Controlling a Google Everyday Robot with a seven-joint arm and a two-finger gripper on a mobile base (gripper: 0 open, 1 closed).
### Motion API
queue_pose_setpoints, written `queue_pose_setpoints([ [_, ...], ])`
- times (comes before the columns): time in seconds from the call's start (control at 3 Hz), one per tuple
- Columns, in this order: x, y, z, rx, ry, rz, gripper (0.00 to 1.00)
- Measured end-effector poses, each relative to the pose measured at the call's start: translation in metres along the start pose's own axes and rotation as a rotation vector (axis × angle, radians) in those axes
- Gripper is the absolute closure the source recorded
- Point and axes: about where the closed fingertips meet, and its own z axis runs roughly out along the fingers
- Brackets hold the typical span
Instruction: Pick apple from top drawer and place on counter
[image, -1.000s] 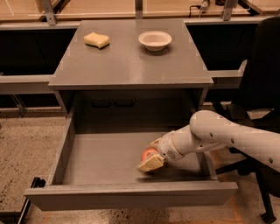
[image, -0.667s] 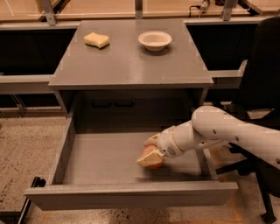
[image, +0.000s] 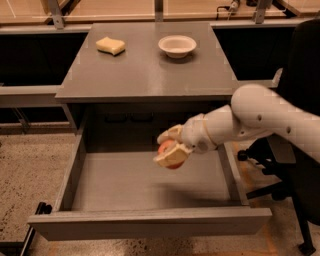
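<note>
My gripper (image: 169, 148) reaches in from the right on a white arm and is shut on the red-pink apple (image: 168, 154). It holds the apple in the air above the open top drawer (image: 125, 185), well off the drawer's flat grey bottom. The apple shows between the two pale fingers (image: 172, 156), partly hidden by them. The counter (image: 145, 70) lies just behind and above the drawer, its front edge a little beyond the gripper.
A yellow sponge (image: 110, 45) lies at the counter's back left and a white bowl (image: 177, 46) at its back right. A black chair (image: 300, 150) stands to the right of the cabinet. A pale wooden bench runs along the back.
My gripper has lifted the apple up off the drawer bottom and moved it slightly back, toward the counter's front edge.
</note>
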Motion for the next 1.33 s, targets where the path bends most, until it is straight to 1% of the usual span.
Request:
queue_pose_setpoints([
  [0.33, -0.044, -0.012, -0.035, -0.006, -0.026, -0.092, 1.00],
  [0.67, -0.078, -0.040, -0.063, 0.001, -0.010, -0.167, 1.00],
  [1.0, -0.110, -0.056, -0.087, 0.054, -0.042, -0.217, 1.00],
  [1.33, -0.110, -0.055, -0.085, 0.053, -0.037, -0.213, 1.00],
])
